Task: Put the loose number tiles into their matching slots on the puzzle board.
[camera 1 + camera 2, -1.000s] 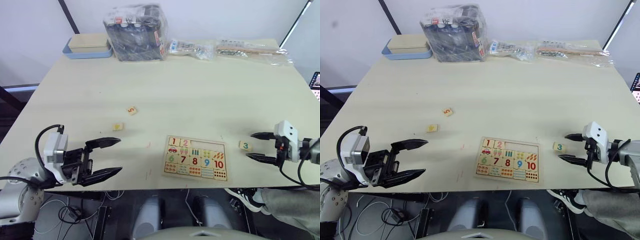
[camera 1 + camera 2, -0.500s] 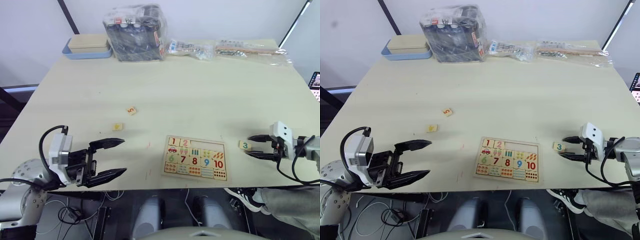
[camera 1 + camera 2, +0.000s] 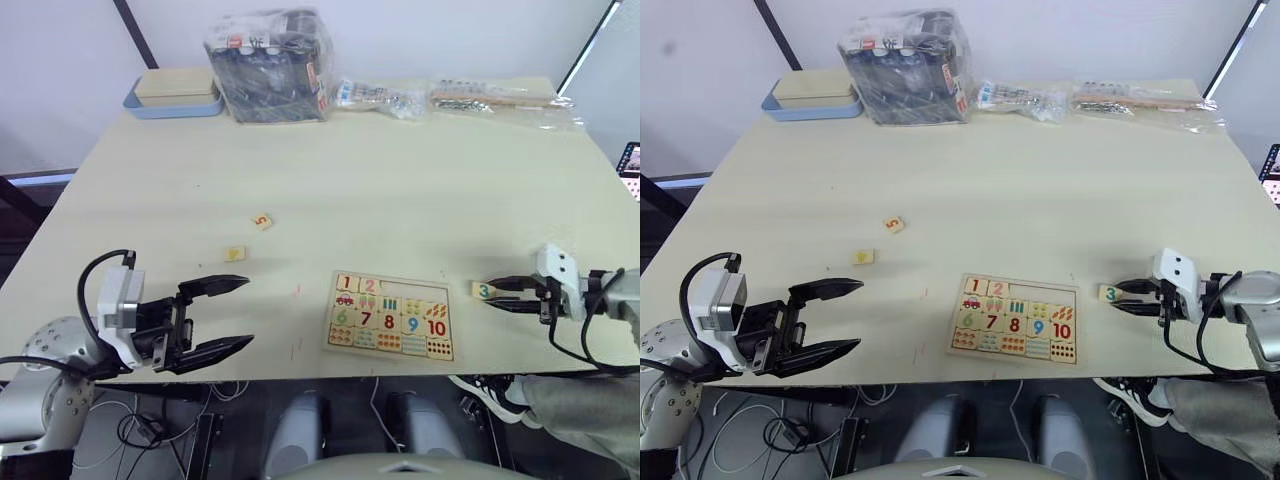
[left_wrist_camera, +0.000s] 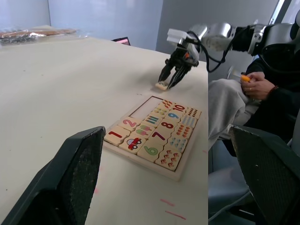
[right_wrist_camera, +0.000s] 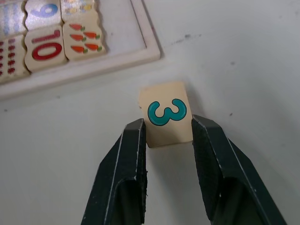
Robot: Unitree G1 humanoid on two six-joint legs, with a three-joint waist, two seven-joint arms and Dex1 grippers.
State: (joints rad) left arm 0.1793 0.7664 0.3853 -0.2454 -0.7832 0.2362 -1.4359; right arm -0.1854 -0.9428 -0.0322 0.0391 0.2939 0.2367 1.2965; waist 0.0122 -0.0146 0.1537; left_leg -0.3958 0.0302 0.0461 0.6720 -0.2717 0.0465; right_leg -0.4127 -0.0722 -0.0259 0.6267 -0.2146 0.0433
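Note:
The puzzle board (image 3: 415,290) lies near the table's front edge, with tiles 1 and 2 seated in its top row. The rest of that row is empty slots (image 4: 143,104). Just right of the board, the number 3 tile (image 5: 166,112) is held just above the table. My right gripper (image 5: 168,125) is shut on it, one finger against each side. The number 5 tile (image 3: 263,221) and another loose tile (image 3: 234,254) lie left of the board. My left gripper (image 3: 243,312) hovers open at the front left, holding nothing.
Along the far edge are a blue tray with a beige box (image 3: 175,95), a plastic-wrapped dark box (image 3: 272,65) and clear bags (image 3: 500,100). A person (image 4: 253,84) sits beside the table near my right arm.
My right gripper has moved in on the 3 tile and its fingers have closed from wide apart onto the tile's sides. The left gripper has stayed open.

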